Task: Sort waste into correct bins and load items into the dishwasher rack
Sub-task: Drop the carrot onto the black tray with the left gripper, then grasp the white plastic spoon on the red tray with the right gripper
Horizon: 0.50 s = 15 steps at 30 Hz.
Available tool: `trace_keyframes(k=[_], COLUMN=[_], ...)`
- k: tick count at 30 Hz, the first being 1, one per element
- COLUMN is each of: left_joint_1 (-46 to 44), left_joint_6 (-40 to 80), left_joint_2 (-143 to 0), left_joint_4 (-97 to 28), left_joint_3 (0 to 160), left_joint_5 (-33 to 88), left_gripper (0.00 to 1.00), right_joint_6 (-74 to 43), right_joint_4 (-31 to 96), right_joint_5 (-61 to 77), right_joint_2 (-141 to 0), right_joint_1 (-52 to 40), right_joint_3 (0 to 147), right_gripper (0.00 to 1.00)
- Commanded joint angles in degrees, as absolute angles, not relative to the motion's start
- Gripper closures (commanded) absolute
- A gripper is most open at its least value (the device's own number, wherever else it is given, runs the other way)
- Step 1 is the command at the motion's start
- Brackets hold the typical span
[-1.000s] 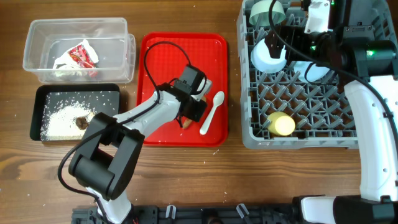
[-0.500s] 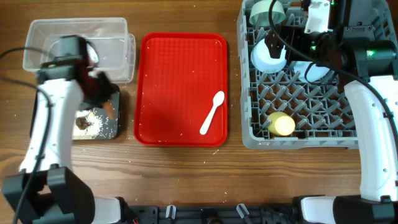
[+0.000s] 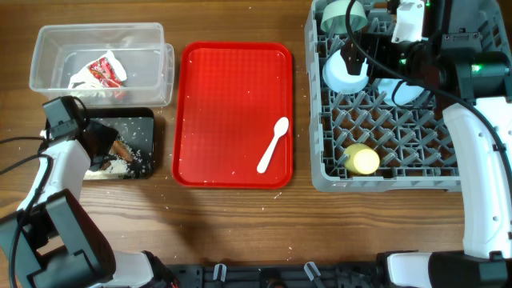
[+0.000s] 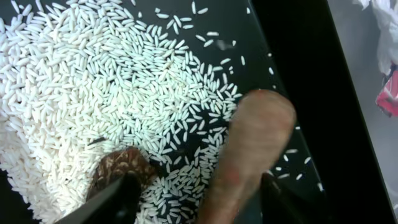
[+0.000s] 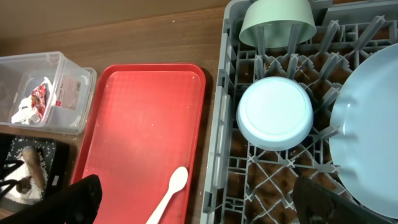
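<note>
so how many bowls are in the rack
2: a pale green bowl in the rack's far corner, a light blue bowl upturned beside it; the arm could hide more.

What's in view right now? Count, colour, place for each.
tub: 1, clear, far left
wrapper: 1, red-and-white, in tub
black tray: 1, black, next to tub
rice: many grains, white, in black tray
lump: 1, brown, on rice
stick: 1, brown, beside lump
red tray: 1, red, centre
spoon: 1, white, on red tray
rack: 1, grey, right
green bowl: 1, pale green, in rack
blue bowl: 1, light blue, in rack
plate: 1, pale blue, in rack
cup: 1, yellow, in rack
left hand: open, over black tray
right hand: open, above rack
</note>
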<state>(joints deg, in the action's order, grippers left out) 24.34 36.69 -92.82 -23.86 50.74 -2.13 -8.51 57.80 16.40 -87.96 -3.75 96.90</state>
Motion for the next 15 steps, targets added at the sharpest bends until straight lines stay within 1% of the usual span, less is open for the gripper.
trace_keyframes(k=[1,2,4,5,6,8,10,11,13,15], left_joint_1=[24.7,24.7,24.6,24.1,23.0,19.5,13.3,8.5,5.3,4.6], left_joint_6=[36.3,36.2,35.4,29.6,26.9,25.5,23.5,22.2,22.2,22.2], left_joint_2=[-92.3,-91.2,-86.9,-82.8,-78.7,-73.0,-68.3,-67.1,-67.3,-67.4], left_joint_4=[-24.0,-24.9,-28.1,-28.6,-29.2,-30.2,-30.3,-29.7,-29.5,-29.4], left_joint_3=[50.6,51.0,52.4,52.6,52.6,52.6,52.6,52.6,52.6,52.6], left_joint_5=[-2.9,-2.8,1.0,8.1,13.8,17.5,17.3,15.9,12.4,11.9], left_gripper=[0.21,0.17,0.16,0.16,0.16,0.14,0.11,0.05,0.03,0.00], right_joint_6=[-8.1,-8.1,-8.0,-8.1,-8.1,-8.1,-7.9,-8.0,-9.2,-9.8], right_joint_4=[57.3,57.1,57.0,56.6,56.1,55.7,55.3,55.4,55.3,54.9], right_joint_5=[15.9,16.1,16.8,16.8,16.8,18.1,19.6,19.6,19.5,19.3], right_joint_2=[-88.7,-88.7,-88.7,-88.7,-88.7,-88.7,-88.7,-88.7,-88.7,-89.0], right_joint_1=[-3.8,-3.8,-3.9,-3.9,-3.9,-3.9,-4.2,-5.3,-7.9,-11.9], right_joint_3=[97.2,97.2,97.2,97.2,97.2,97.2,97.2,97.2,97.2,97.2], right_gripper=[0.00,0.00,0.01,0.00,0.00,0.00,0.00,0.00,0.00,0.00])
